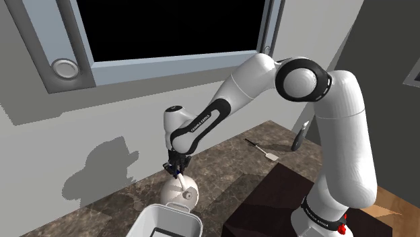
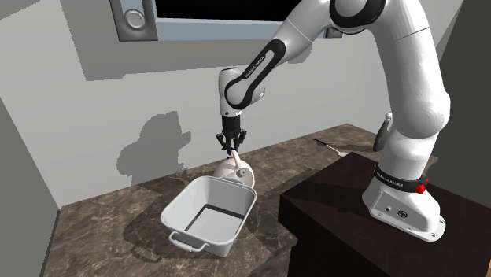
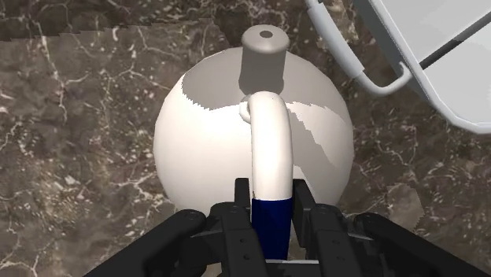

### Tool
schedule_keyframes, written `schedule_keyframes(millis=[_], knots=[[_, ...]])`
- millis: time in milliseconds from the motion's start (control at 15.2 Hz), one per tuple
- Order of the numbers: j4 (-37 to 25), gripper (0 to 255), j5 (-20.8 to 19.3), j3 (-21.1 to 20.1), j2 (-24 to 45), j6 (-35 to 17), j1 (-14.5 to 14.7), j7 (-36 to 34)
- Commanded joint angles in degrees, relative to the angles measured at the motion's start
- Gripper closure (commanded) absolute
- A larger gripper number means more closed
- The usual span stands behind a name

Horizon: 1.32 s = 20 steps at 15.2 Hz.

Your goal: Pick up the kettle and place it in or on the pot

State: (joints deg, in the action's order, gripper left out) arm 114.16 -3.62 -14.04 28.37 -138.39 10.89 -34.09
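Dark marbled countertop (image 2: 118,224) runs under a grey wall, and on it the white round kettle (image 3: 252,126) stands just beside the far corner of the white rectangular pot (image 2: 223,236); whether its base rests on the stone or has left it cannot be told. The gripper (image 3: 271,208) comes down from above with its fingers closed narrow on the kettle's arched handle (image 3: 270,149), clasping it at the crown. That hold is the main risk: once lifted, the heavy body could pivot about the thin handle and hang tilted, or the smooth handle could slide through the pads. With the pot's rim and its loop handle (image 3: 378,79) so near, a swinging kettle could strike them and shove the pot aside
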Motion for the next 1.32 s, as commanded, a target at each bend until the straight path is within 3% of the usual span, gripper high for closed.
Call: schedule_keyframes(millis=[0, 1254], knots=[[0.0, 255, 0.3, -0.2, -1.2, 1.0, -0.2, 0.2], [-2.3, 255, 3.1, -1.8, -10.8, 12.8, -1.5, 1.3]])
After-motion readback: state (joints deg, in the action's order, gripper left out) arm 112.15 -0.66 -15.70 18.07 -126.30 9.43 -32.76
